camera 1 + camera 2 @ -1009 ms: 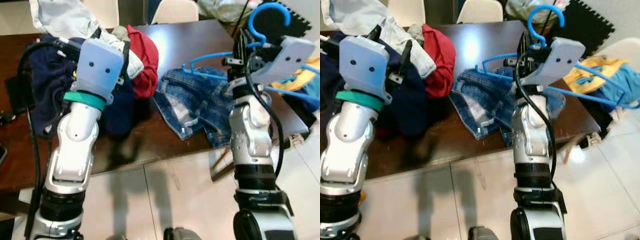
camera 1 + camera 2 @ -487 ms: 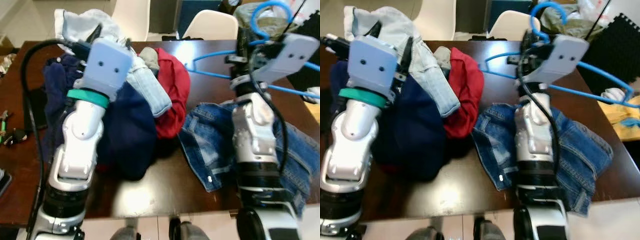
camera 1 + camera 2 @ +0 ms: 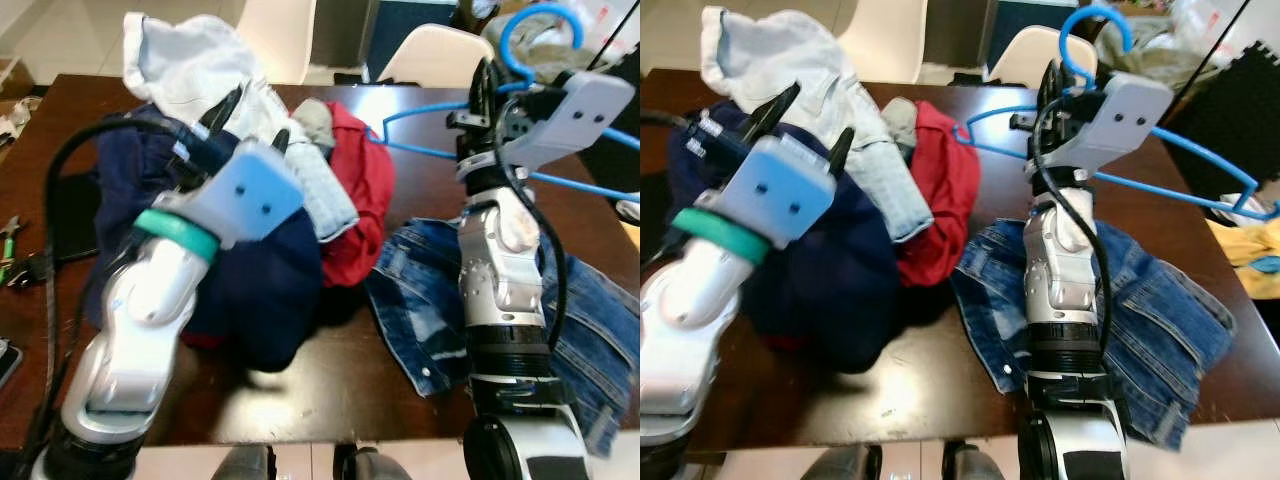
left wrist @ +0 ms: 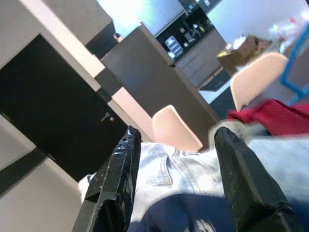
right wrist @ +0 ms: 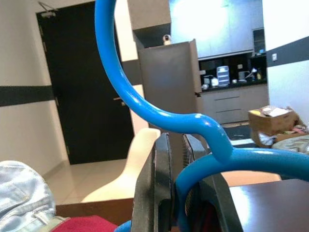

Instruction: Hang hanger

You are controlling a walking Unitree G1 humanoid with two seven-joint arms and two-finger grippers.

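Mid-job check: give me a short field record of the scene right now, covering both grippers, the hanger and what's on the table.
right gripper: raised above the table, shut on the blue hanger just below its hook
left gripper: open, holding nothing, over the clothes pile
blue hanger: hook up, off the table
brown table: bears the clothes pile and the jeans
clothes pile: light denim garment on top, navy garment, red garment
blue jeans: lying flat beside the pile, under the right arm
behind table: white chairs
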